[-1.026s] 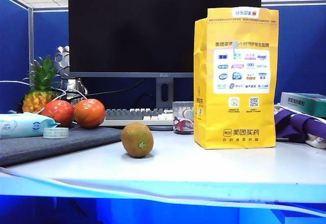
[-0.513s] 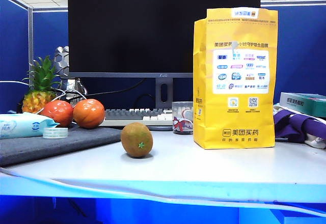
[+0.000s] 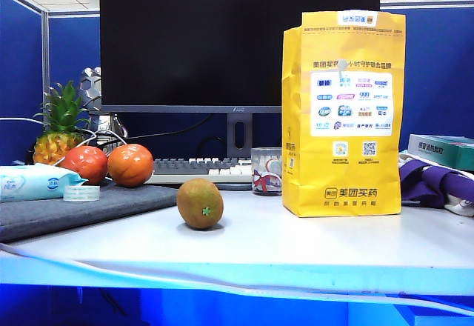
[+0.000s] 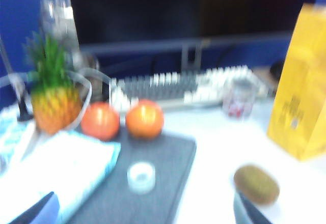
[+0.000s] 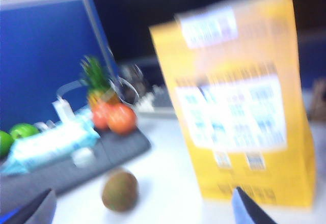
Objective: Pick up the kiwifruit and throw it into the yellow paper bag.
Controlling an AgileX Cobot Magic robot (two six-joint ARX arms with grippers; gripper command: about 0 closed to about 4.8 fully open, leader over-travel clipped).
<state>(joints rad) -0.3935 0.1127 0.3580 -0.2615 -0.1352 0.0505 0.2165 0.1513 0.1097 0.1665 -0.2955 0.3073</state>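
Near the worktop's [image 3: 311,244] front edge, the kiwifruit [image 3: 200,203] is lying beside the yellow paper bag [image 3: 343,115]; left pincer [image 4: 147,211] and right pincer [image 5: 142,208] are both hovering above, spread wide, gripping nothing.

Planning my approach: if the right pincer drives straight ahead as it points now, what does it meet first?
Probably the yellow bag; the right pincer is open, but blur makes depth unclear.

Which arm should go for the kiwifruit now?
Probably the left. Its open claw has the kiwifruit right beside one fingertip. The right claw, also open, sees the kiwifruit slightly farther off, with the yellow paper bag close by.
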